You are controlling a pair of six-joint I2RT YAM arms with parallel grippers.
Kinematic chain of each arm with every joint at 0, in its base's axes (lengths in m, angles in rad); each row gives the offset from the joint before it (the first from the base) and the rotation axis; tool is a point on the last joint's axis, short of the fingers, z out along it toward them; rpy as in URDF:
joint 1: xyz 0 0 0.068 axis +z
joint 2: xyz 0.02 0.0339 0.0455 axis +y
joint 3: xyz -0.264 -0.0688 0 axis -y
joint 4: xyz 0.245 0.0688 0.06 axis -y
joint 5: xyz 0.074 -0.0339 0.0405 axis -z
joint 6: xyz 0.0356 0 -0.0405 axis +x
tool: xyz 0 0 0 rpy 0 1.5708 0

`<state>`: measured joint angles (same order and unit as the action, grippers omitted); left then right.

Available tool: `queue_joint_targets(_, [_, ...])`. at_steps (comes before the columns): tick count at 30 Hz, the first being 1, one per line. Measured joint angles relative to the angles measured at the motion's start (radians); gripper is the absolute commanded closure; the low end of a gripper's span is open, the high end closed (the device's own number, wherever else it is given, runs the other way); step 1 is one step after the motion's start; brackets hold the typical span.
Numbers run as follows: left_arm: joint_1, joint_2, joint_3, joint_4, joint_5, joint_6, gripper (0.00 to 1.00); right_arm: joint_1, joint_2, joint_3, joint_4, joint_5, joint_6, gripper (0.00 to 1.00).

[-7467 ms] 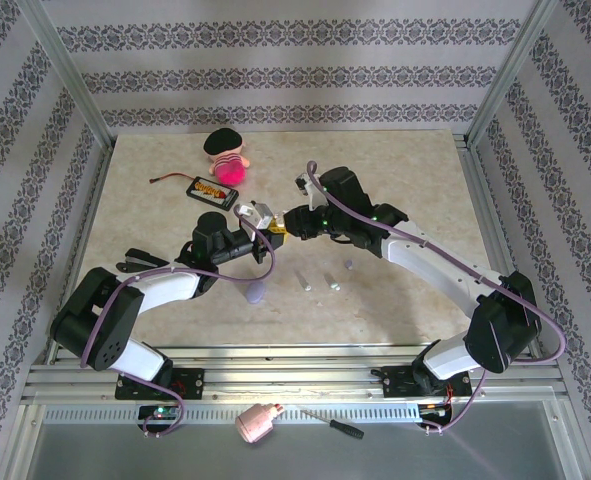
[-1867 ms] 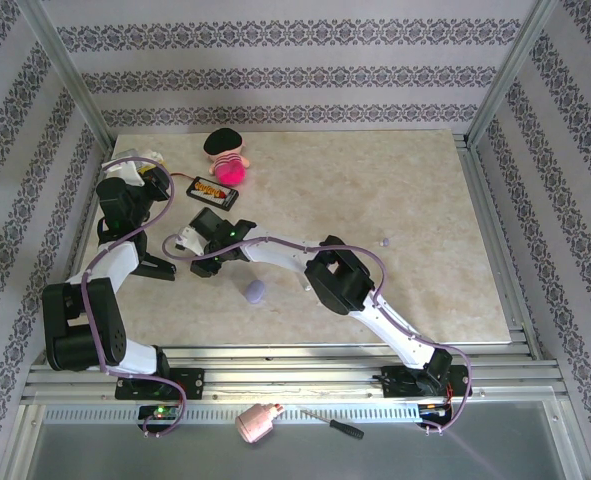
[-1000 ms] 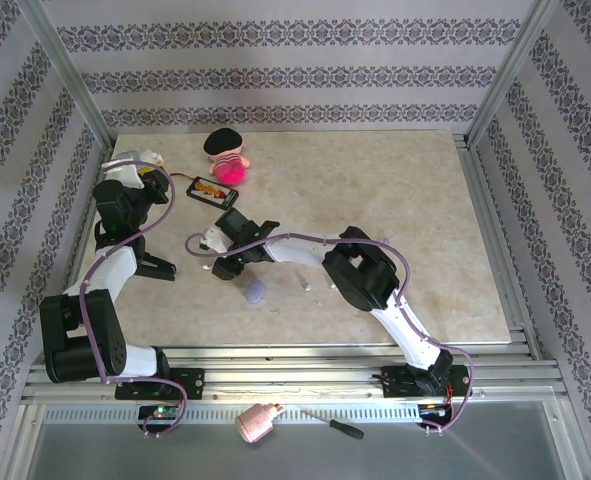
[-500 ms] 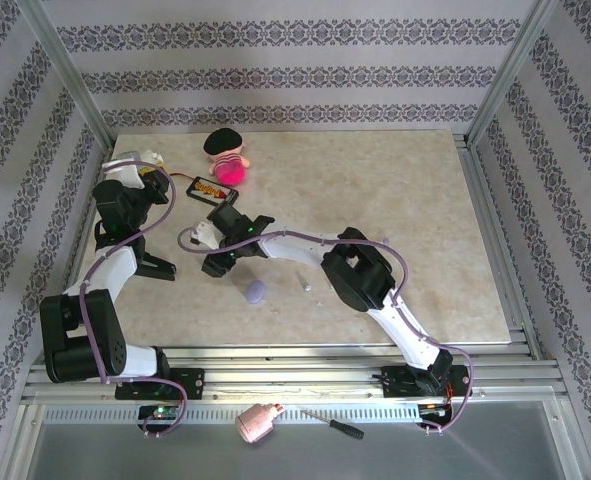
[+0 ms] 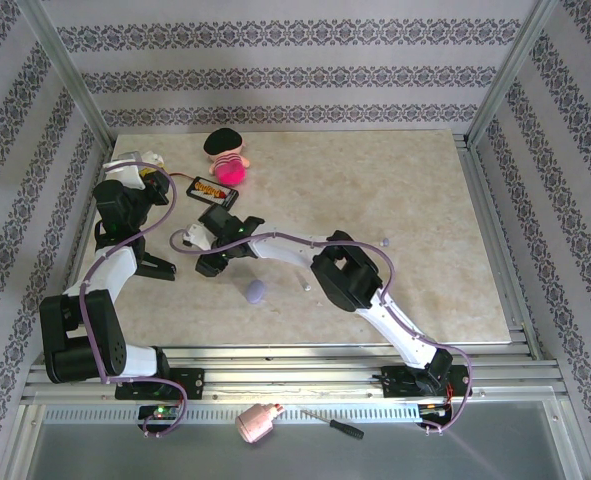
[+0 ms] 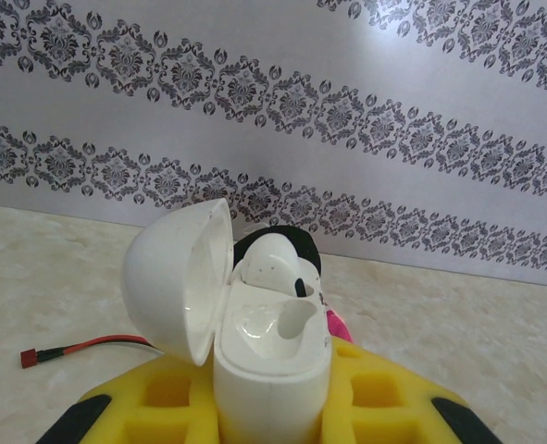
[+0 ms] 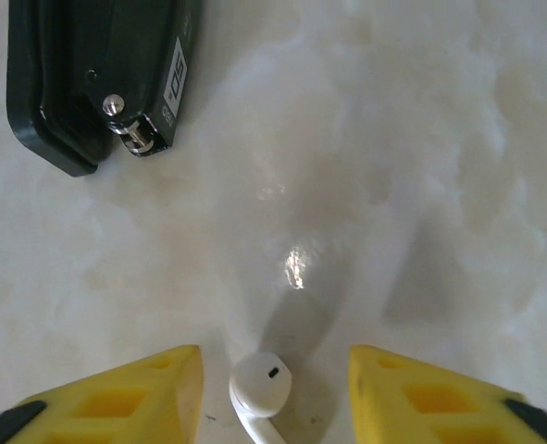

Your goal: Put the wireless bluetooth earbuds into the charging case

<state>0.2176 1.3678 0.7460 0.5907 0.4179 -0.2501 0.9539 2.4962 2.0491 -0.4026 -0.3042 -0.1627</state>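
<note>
lying under everything is the pale stone table (image 5: 425,200), the biggest thing here. the right arm (image 5: 370,300) stretches low across it to the left side. the left arm (image 5: 110,265) stands tall by the left edge.

at the far side sits a pink doll (image 5: 227,160) with a black hat. just near of it lies a flat black box (image 5: 213,191) with an orange picture, and a red wire (image 6: 79,350) lies on the table to its left. a black stapler (image 7: 97,74) rests on the table near the right pincer.

the left pincer (image 6: 273,412) is up in the air, far left, squeezing the white charging case (image 6: 275,365) between its yellow fingers. the case stands upright and its lid (image 6: 176,277) is swung open to the left. a round white bud (image 6: 268,264) sits in its far hole.

a lilac pebble case (image 5: 256,291) lies shut near the middle, a bit nearer than the right pincer (image 7: 275,363). that pincer is down at the table with its two yellow fingers spread wide. a white earbud (image 7: 261,387) lies on the table right between them, touching neither finger, just beside the stapler.

a tiny pale bud (image 5: 305,284) lies by the right arm's elbow, and a tiny lilac bud (image 5: 385,241) lies to the right of the elbow.
</note>
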Motion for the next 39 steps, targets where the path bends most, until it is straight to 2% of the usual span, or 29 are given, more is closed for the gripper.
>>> queue_joint_targets(2, [0.000,0.000,0.000,-0.002,0.000,0.003,1.00,0.000,0.007,0.002,-0.006,0.000,0.005,0.71])
queue_joint_targets(7, [0.000,0.000,0.000,-0.002,0.000,0.005,1.00,-0.001,0.011,0.003,-0.008,0.003,0.003,0.75])
queue_joint_targets(10, [0.000,0.000,0.000,-0.002,0.000,0.005,1.00,0.000,0.011,0.003,-0.008,0.006,0.002,0.82])
queue_joint_targets(19, [0.000,-0.003,0.000,-0.005,0.022,0.019,1.00,0.000,-0.033,-0.072,0.030,0.026,0.010,0.82])
queue_joint_targets(25, [-0.015,-0.035,0.000,-0.019,0.026,0.052,1.00,-0.010,-0.122,-0.215,0.051,0.031,0.042,0.81])
queue_joint_targets(30, [-0.088,-0.059,-0.018,-0.018,0.010,0.095,1.00,-0.056,-0.250,-0.415,0.095,0.037,0.077,0.81])
queue_joint_targets(39, [-0.314,-0.111,-0.077,-0.024,-0.065,0.241,1.00,-0.207,-0.485,-0.789,0.229,0.083,0.159,0.79])
